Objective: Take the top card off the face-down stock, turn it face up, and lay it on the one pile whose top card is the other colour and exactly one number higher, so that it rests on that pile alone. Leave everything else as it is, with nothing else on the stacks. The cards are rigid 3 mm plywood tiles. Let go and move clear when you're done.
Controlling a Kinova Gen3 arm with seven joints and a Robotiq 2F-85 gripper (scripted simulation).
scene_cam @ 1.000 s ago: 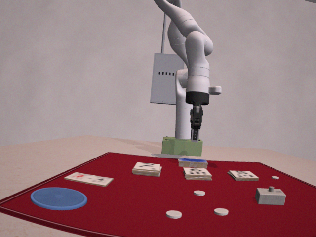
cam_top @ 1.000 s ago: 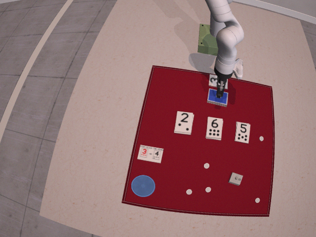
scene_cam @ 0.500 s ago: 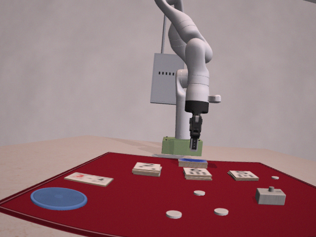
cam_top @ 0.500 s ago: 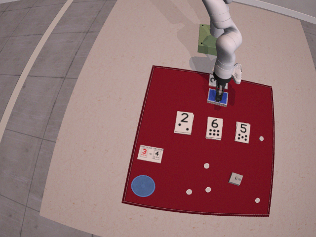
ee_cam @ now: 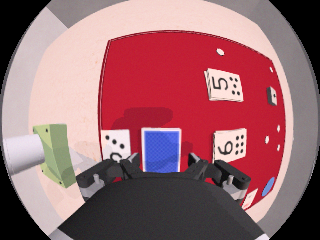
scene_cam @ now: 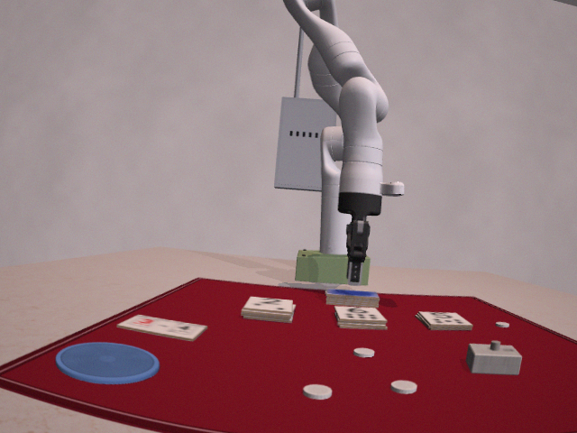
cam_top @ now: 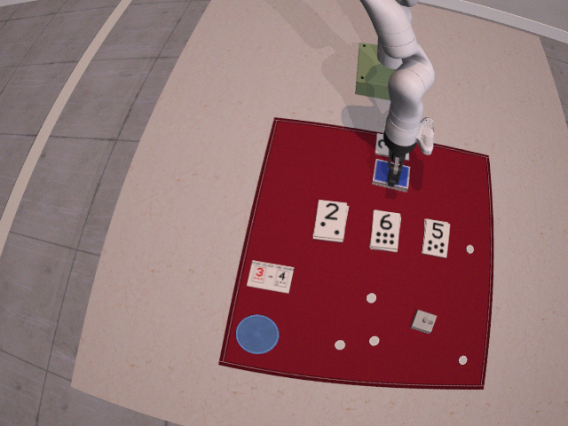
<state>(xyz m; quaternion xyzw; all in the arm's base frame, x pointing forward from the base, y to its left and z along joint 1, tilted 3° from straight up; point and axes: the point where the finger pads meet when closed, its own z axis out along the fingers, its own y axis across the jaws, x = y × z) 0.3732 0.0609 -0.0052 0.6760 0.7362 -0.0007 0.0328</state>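
The face-down stock [cam_top: 390, 175] is a blue-backed stack at the back of the red mat; it also shows in the exterior view [scene_cam: 352, 296] and the wrist view [ee_cam: 160, 150]. My gripper [cam_top: 392, 181] [scene_cam: 354, 278] hangs straight above the stock, a short way over its top card, open and empty, with the fingers to either side of the blue card [ee_cam: 162, 163]. Three face-up piles lie in a row in front: black 2 [cam_top: 331, 220], black 6 [cam_top: 385, 230] and black 5 [cam_top: 436, 238]. A further face-up card [cam_top: 384, 145] lies behind the stock, mostly hidden by the arm.
A rule card showing red 3 and black 4 [cam_top: 270, 276] and a blue disc [cam_top: 257, 334] lie at the front left. Several white chips [cam_top: 371, 297] and a grey block with a knob [cam_top: 423, 320] are at the front right. A green base block [cam_top: 372, 72] stands behind the mat.
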